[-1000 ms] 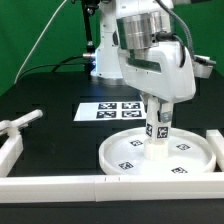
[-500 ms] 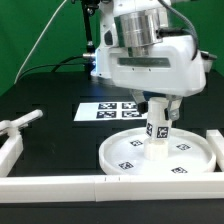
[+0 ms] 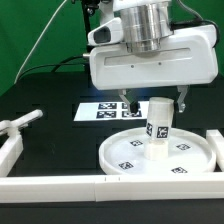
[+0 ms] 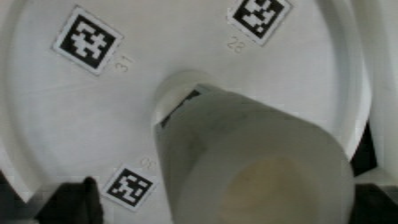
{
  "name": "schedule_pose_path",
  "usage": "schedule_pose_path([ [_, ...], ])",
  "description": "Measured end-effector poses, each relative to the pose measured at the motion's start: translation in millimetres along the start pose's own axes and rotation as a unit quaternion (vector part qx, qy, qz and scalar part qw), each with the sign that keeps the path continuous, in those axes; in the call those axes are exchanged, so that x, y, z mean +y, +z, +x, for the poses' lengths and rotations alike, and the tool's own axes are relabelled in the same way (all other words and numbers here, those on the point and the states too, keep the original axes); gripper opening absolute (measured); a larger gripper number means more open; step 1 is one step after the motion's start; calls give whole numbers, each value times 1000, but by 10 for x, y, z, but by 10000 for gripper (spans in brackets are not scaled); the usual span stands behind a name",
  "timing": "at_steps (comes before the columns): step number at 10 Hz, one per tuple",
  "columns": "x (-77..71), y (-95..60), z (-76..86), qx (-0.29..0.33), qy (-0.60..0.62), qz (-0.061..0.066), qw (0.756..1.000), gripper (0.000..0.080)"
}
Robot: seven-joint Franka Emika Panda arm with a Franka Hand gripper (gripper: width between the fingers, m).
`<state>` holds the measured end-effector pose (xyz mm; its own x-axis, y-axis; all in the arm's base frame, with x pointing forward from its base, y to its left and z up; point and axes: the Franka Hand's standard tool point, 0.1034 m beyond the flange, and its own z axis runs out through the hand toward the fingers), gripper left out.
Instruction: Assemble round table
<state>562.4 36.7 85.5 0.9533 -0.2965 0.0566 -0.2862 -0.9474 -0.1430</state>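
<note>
The large round rimmed disc [image 3: 128, 150] lies flat on the black table, tags facing up. The short thick cylinder leg [image 3: 158, 128] stands upright at its centre, a tag on its side. My gripper [image 3: 153, 98] is open, its two fingers [image 3: 125, 101] spread on either side of the leg's top without touching it. In the wrist view the leg [image 4: 249, 150] fills the middle over the disc [image 4: 107, 110], with dark fingertips [image 4: 71, 203] at the picture's edge. My gripper [image 4: 228, 212] holds nothing. I cannot make out a cross-shaped foot.
The marker board [image 3: 112, 110] lies behind the disc. White border bars run along the front [image 3: 60, 184] and stand at the exterior view's right [image 3: 215, 140]. A long white part [image 3: 22, 122] lies at the exterior view's left.
The gripper has let go of the leg, risen and turned about an eighth of a turn, so the hand now faces broadside. The leg stays upright on the disc.
</note>
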Motion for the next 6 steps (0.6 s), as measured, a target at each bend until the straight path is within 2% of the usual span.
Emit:
schedule_pose_path([
  [2,-43,37,-41,-8,-153,-23,988,649],
  [3,-43,71,-62,-13,-205,-29,978,649],
  [6,-30,72,-59,-12,-185,-29,982,616],
])
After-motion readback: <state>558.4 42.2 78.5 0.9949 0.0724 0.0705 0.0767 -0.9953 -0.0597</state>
